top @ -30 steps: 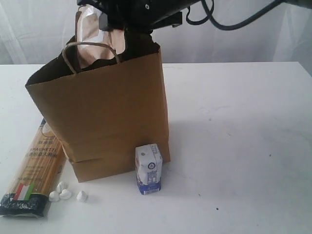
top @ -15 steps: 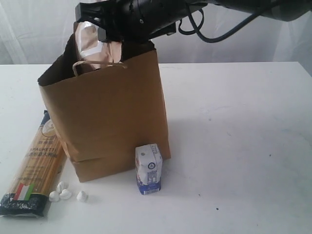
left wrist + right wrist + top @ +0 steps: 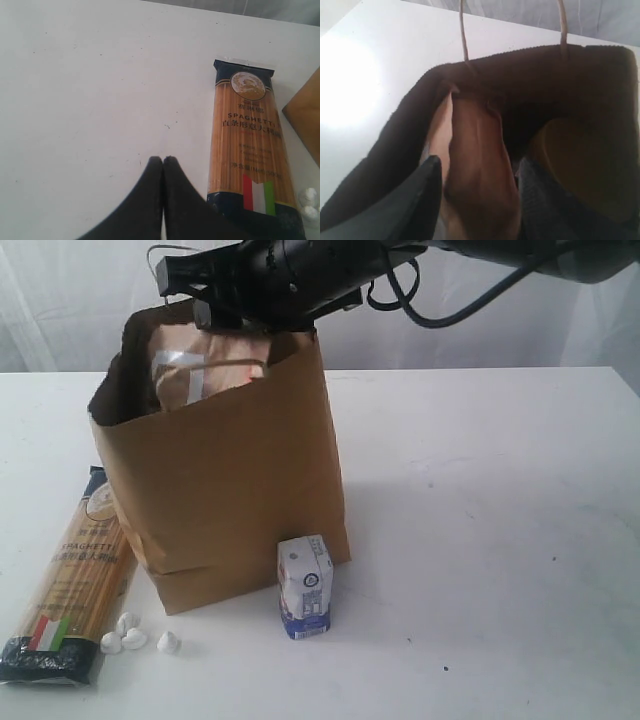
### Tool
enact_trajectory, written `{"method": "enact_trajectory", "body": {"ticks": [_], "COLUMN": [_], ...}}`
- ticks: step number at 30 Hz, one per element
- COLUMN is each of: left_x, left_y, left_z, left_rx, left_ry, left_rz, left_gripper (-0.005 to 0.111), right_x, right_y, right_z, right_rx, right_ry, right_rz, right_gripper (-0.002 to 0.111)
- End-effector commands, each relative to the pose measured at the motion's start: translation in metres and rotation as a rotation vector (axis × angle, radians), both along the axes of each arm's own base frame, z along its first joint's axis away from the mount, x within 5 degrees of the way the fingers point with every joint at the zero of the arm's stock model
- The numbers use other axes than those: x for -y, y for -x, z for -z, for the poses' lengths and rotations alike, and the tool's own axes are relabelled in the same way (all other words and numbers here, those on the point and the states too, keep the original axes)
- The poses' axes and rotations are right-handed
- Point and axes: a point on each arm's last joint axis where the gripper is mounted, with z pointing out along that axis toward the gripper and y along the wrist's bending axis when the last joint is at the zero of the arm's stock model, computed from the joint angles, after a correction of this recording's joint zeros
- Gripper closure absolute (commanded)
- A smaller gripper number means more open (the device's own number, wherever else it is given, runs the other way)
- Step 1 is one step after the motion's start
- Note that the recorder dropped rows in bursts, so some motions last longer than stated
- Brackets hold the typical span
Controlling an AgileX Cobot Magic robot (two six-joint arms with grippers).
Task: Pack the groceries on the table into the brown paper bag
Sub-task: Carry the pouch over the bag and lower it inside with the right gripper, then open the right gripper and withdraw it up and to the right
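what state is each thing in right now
brown paper bag: upright on the table, mouth open
brown pouch: inside the bag mouth, between the right gripper's fingers
spaghetti packet: lying flat beside the bag, sealed
white-blue carton: upright in front of the bag, closed
white lumps: loose on the table
left gripper: shut, empty
right gripper: in the bag, flanking the pouch; grip unclear

White counter [image 3: 500, 540] under tall paper bag [image 3: 230, 490], spaghetti packet [image 3: 75, 580], small carton [image 3: 305, 587], white lumps [image 3: 135, 638].
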Motion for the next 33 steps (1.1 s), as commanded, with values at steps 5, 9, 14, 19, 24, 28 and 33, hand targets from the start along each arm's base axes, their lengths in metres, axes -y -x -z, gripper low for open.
{"method": "enact_trajectory", "body": {"ticks": [5,9,14,19,24,28,33], "left_x": [0.0,0.0,0.0,0.0,0.0,0.0,0.0], "left_y": [0.0,0.0,0.0,0.0,0.0,0.0,0.0], "left_z": [0.001,0.001,0.001,0.001,0.001,0.001,0.001], "left_rx": [0.003,0.003,0.003,0.003,0.003,0.003,0.003], "left_ry": [0.003,0.003,0.003,0.003,0.003,0.003,0.001], "left_rz": [-0.002,-0.002,-0.002,-0.002,-0.002,-0.002,-0.002], "left_gripper": [0.107,0.107,0.107,0.107,0.107,0.107,0.107], "right_x": [0.002,0.004,0.012,0.04,0.096,0.123,0.152], "right_y": [-0.002,-0.002,0.0,0.022,0.036,0.035,0.043], "right_z": [-0.012,-0.014,-0.025,-0.054,-0.035,-0.03,-0.012], "right_rx": [0.087,0.118,0.232,0.311,0.074,0.085,-0.012], "right_ry": [-0.021,0.002,0.093,0.277,0.914,1.058,1.057], "right_rz": [0.009,0.008,-0.016,-0.023,0.064,0.192,0.275], "right_gripper": [0.062,0.062,0.063,0.073,0.092,0.104,0.105]}}
